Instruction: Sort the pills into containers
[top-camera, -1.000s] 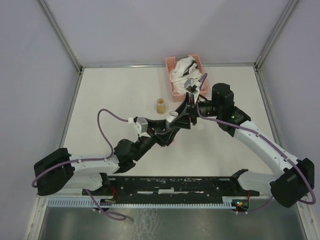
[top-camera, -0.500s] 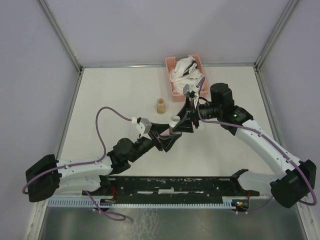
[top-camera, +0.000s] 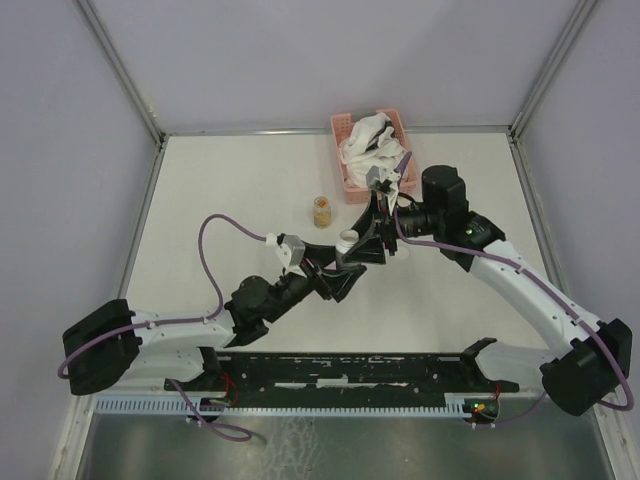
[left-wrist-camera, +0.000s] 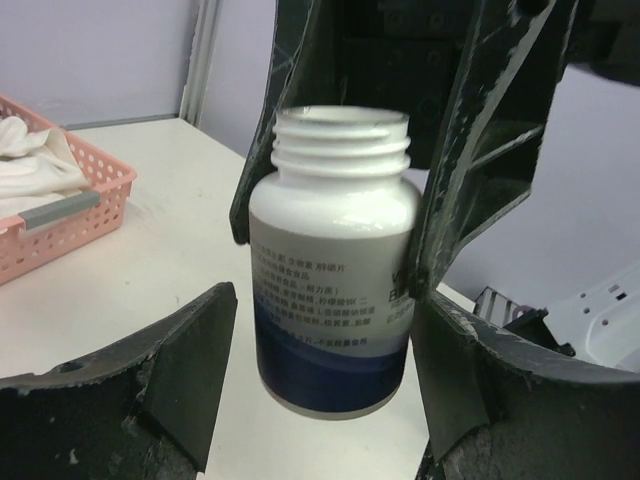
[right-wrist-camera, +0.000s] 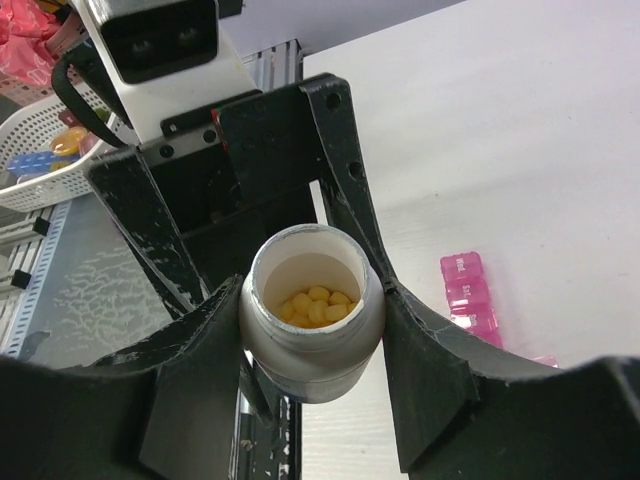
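Note:
A white pill bottle (right-wrist-camera: 312, 345) with a blue band hangs uncapped above the table, and yellow pills (right-wrist-camera: 316, 303) lie inside it. My right gripper (right-wrist-camera: 312, 300) is shut on its upper body from both sides. Lower down, my left gripper (left-wrist-camera: 320, 340) stands open around the bottle (left-wrist-camera: 335, 270), with a gap on each side. From above, the bottle (top-camera: 348, 239) sits between the two grippers near the table's middle. The magenta containers (right-wrist-camera: 468, 290) lie on the table beside the bottle, partly hidden by my right finger.
A pink lattice basket (top-camera: 343, 128) with white cloths stands at the table's back edge; its rim (left-wrist-camera: 70, 205) shows in the left wrist view. A small amber jar (top-camera: 322, 211) stands behind my left gripper.
My left gripper has opened and let go of the bottle, and its arm has shifted slightly. The right gripper keeps its hold on the bottle in the same place.

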